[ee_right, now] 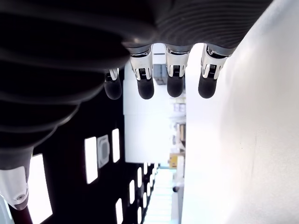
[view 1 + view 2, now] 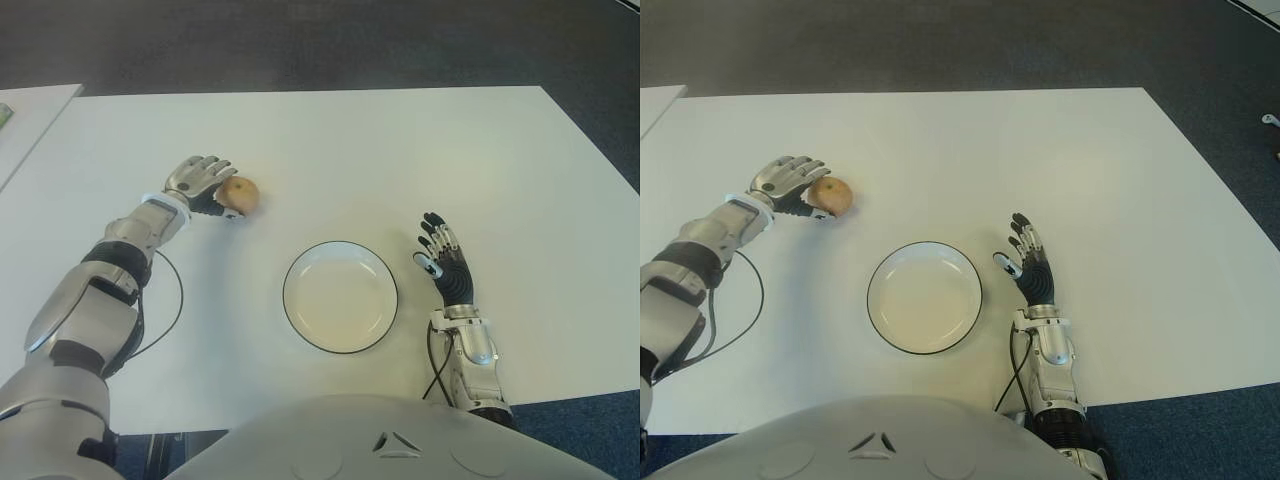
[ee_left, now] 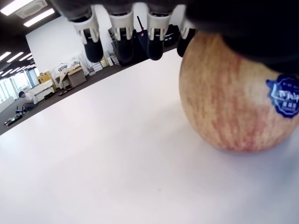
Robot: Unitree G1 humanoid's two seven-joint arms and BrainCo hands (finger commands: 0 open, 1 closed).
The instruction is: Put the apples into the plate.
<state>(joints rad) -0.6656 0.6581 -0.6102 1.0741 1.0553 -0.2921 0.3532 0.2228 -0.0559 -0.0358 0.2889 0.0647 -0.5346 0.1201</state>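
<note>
Left wrist view shows the left hand's fingers [image 3: 121, 35] hanging straight and spread above the tabletop [image 3: 117, 163], not wrapped around anything, while the apple [image 3: 233, 98] sits on the white surface right under the palm, a blue sticker [image 3: 284, 95] on its skin. Whether the palm or thumb actually presses on the fruit cannot be told from there; the fingers themselves are clearly not closed on it. From the head cameras, the left hand [image 2: 200, 185] sits just beside the apple [image 2: 239, 194] on its left, in the left half of the tabletop and nearer the far edge than the plate is. The plate [image 2: 300, 325], white with a dark rim, lies near the front edge around the middle and holds nothing. Apple and plate are apart, with bare table between them. The right hand [image 2: 445, 262] shows just to the right of the plate, fingers extended and apart, holding nothing; its own wrist view confirms straight, separated fingers [image 1: 174, 77] beside the table surface. Only this one apple is visible anywhere on the table. As I judge it, the task is at its start: nothing has been delivered, the grasp on the apple is not yet made, and what remains is to close on the fruit, lift it, carry it toward the front edge and set it in the plate.
</note>
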